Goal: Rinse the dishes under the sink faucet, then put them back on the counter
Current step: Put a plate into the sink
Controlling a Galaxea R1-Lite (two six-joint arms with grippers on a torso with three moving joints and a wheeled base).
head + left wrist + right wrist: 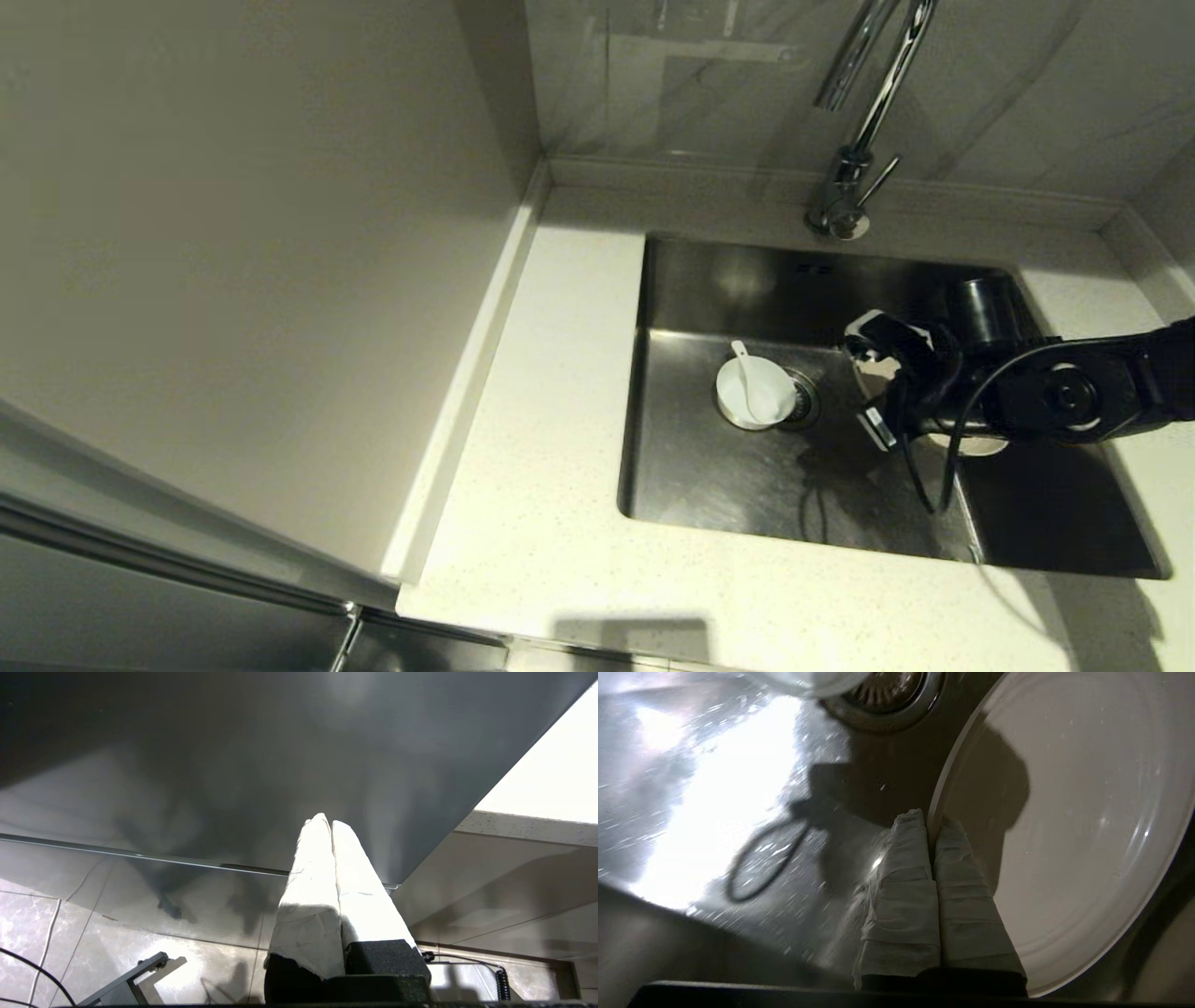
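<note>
Right wrist view shows the right gripper [930, 823] with jaws pinched tight on the plate [1073, 826] rim, down in the sink [728, 467]. Next, I think, it must let go of the plate. The bowl [754, 394] and spoon [744, 371] sit by the drain. The left gripper [331, 826] is parked, jaws together. No writing shows.

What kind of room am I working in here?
Most likely a home kitchen corner: a stainless-steel sink set into a speckled stone counter, with a chrome gooseneck faucet against a marble-look wall.

In the sink [691, 467], the spoon [744, 373] lies in the bowl [756, 394] beside the right tool [873, 387].
</note>
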